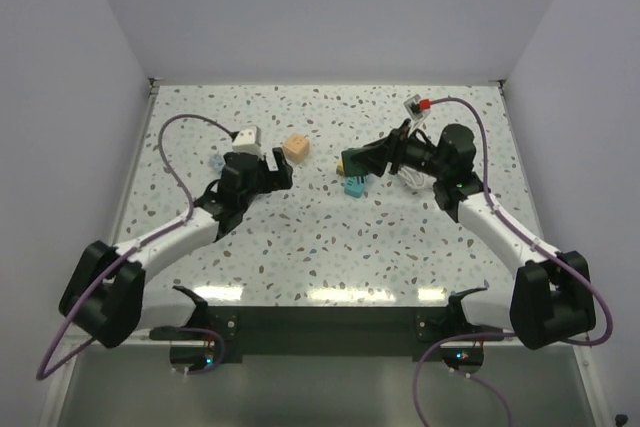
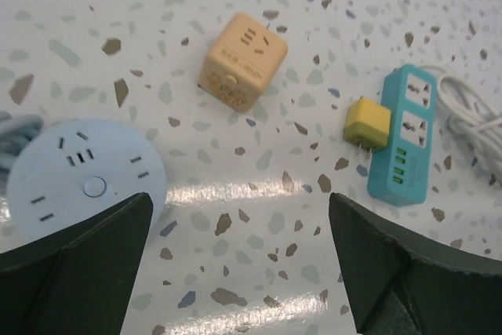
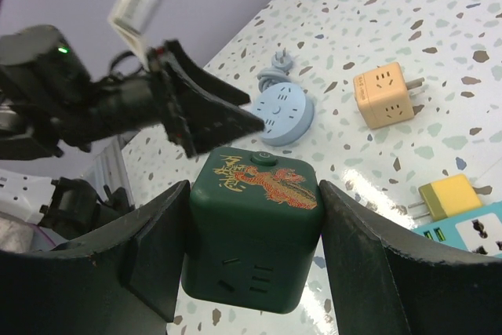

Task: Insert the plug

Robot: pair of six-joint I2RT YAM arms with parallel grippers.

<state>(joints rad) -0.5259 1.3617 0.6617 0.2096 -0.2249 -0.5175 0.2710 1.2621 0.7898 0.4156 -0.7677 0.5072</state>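
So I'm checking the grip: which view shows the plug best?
Right wrist: the plug is in plain view, clamped between the right gripper's fingers. The top view shows it small, at the gripper's tip. The left wrist view misses it.

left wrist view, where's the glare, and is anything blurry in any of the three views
Left wrist: a glare streak crosses the table below the tan cube, whose markings read sharp. Right wrist: the plug is crisp, with a glare patch on the tabletop below the cube. Top external: glare patches line the table's near edge; nothing is plainly blurred.
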